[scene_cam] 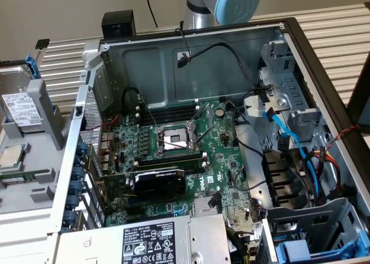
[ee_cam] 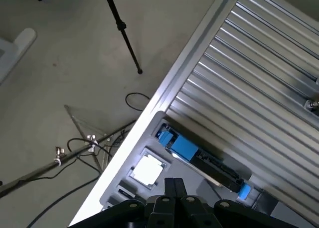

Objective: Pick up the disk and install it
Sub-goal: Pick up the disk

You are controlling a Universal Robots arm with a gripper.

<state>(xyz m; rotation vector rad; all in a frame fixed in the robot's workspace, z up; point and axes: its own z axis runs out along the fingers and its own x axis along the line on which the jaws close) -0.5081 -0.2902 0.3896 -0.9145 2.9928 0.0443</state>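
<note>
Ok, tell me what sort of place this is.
Probably a robotics lab bench for computer assembly: an open computer case on a ribbed metal table, a robot arm behind it, and a hard drive in a tray beside it.

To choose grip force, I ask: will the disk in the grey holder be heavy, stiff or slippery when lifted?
Probably stiff and heavy for its size: the disk has a silver metal body. Its smooth metal may be slippery; the blue carrier looks plastic and may flex. The grey holder flanks it, so it could catch if lifted askew.
</note>
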